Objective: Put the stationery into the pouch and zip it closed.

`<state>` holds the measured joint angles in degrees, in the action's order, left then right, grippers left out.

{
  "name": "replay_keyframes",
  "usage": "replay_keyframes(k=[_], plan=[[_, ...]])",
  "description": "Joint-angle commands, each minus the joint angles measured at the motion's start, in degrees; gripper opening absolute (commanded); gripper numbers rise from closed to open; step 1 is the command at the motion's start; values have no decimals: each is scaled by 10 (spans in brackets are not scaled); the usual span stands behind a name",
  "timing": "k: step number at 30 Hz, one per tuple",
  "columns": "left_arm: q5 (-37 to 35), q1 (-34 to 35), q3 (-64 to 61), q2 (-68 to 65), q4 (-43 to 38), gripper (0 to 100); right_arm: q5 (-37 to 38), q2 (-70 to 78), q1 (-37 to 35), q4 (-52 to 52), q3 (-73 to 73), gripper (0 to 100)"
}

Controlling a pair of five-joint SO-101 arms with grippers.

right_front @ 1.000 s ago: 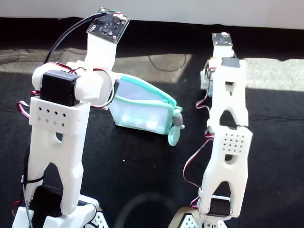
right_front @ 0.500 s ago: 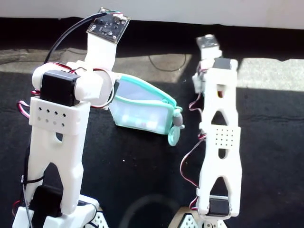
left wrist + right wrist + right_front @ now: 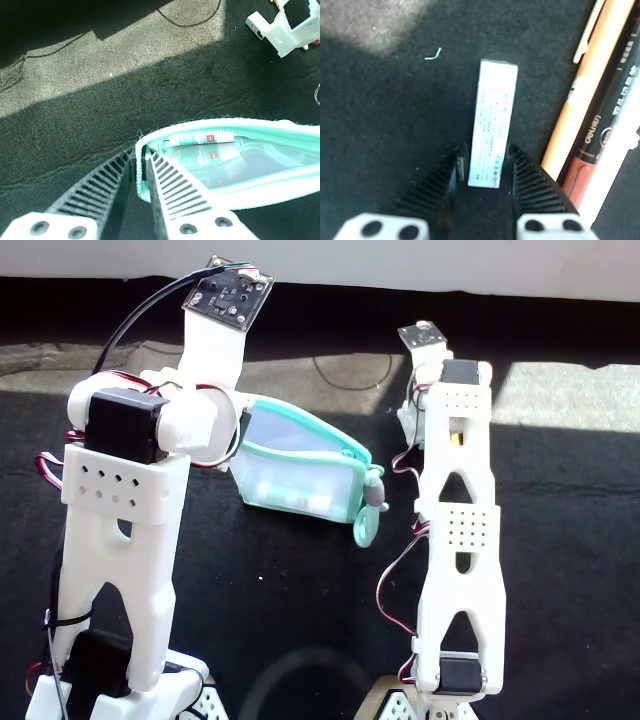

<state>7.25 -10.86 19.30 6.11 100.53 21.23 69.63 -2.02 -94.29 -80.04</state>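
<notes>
The teal pouch lies open on the black mat, with stationery inside its clear body. My left gripper is shut on the pouch's end rim, at the end away from the zipper pull. In the right wrist view a white eraser lies flat on the mat. My right gripper is open and low, its fingers on either side of the eraser's near end. An orange pen and a black and red marker lie side by side just beside the eraser.
The right arm stands a short way right of the pouch. A sunlit patch of mat with a thin cable lies behind the pouch. A white wall edge runs along the back.
The right arm has swung left, toward the pouch, and straightened over about a second. The left arm and the pouch have stayed put.
</notes>
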Motion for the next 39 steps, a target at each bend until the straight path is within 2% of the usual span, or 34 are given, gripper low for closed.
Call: replay_keyframes(k=[1,6,12,18,26,31,34,39], plan=[[-1,0,-21,-11,7,9,5,-20,-12,-18,-75,5],[-1,0,-21,-11,7,9,5,-21,-9,-67,-142,6],[-1,0,-21,-11,7,9,3,-32,-9,-70,-173,6],[-1,25,-21,-11,7,9,-47,-168,-12,-71,-105,6],[0,35,-21,-11,7,9,-50,-516,-29,-67,313,6],[0,30,-20,-11,7,9,-49,-666,-26,-51,594,6],[0,30,-17,-11,7,9,-47,-744,-16,36,790,6],[0,29,-17,-11,7,9,-44,-885,3,245,1132,6]])
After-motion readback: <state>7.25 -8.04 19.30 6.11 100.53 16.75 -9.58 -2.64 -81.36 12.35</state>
